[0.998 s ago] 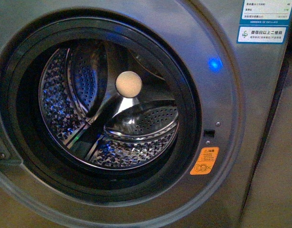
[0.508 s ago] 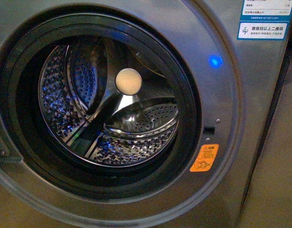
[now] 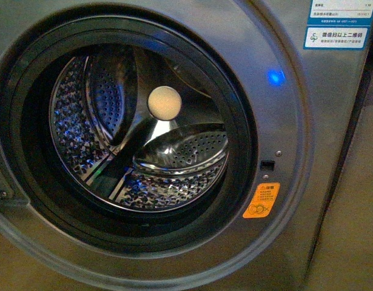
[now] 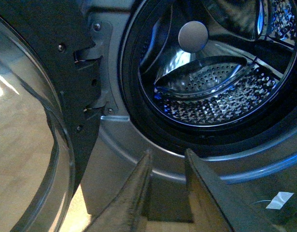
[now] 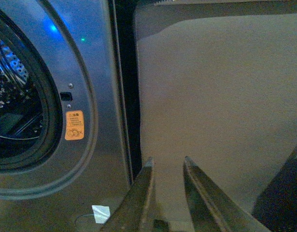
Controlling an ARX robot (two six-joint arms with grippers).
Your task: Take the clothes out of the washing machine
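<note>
At the far left of our reach, the round black-rimmed glass door [image 4: 27, 145] stood swung wide, and our left end effector [image 4: 167, 159] hung just below the drum opening, its two dark fingers slightly parted and grasping nothing. We judged that a careless lift from there could have knocked a finger against the black rubber gasket [image 3: 241, 121] or the hinge bracket [image 4: 92, 72].

Further right, the grey metallic front-loading washing machine [image 3: 295, 121] filled our front view, and its perforated steel drum [image 3: 71, 139] showed only bare metal, paddles and a pale round hub [image 3: 165, 103]. We could see no dark navy garment in the drum or in either end effector, and we could not tell where it lay. The risk, as we judged it, was reaching into an empty drum, or leaving off while fabric lay hidden low behind the gasket.

Rightmost, our right end effector [image 5: 166, 166] hovered beside the machine's edge near the small orange sticker [image 5: 74, 125], fingers slightly apart and empty; swinging inward, it could have struck the front panel.
</note>
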